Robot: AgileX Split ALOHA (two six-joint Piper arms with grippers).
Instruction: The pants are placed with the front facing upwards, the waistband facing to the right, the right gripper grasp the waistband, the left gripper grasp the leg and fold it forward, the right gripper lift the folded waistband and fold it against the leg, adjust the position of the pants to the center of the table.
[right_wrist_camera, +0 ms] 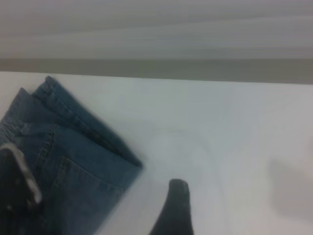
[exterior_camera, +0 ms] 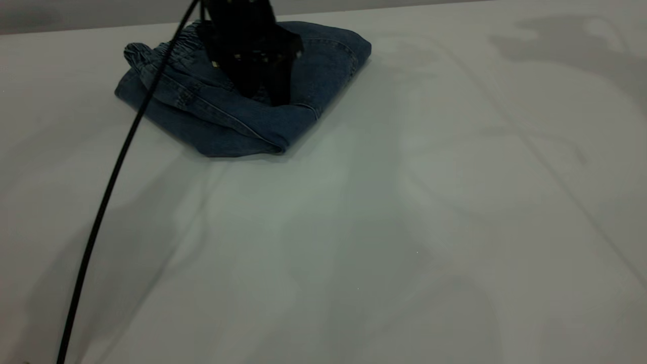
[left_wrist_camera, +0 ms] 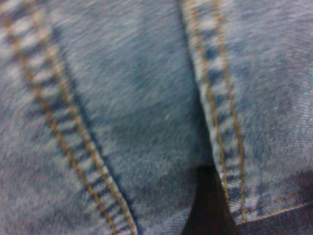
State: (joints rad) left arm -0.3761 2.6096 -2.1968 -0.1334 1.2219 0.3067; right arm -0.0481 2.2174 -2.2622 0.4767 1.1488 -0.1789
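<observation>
The folded blue denim pants (exterior_camera: 237, 96) lie at the far left of the white table (exterior_camera: 404, 227). The bulky black left gripper (exterior_camera: 263, 93) presses down on them, hiding part of the gathered waistband (exterior_camera: 162, 55); it is not clenched. A thin black cable (exterior_camera: 111, 177) crosses the table in front.

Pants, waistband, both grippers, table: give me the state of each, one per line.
pants: folded into a compact bundle, lying far left on the table.
waistband: puckered, folded on top of the bundle.
left gripper: down on the pants, fingertips touching the denim.
right gripper: off the pants, above bare table.
table: bare apart from the pants.
</observation>
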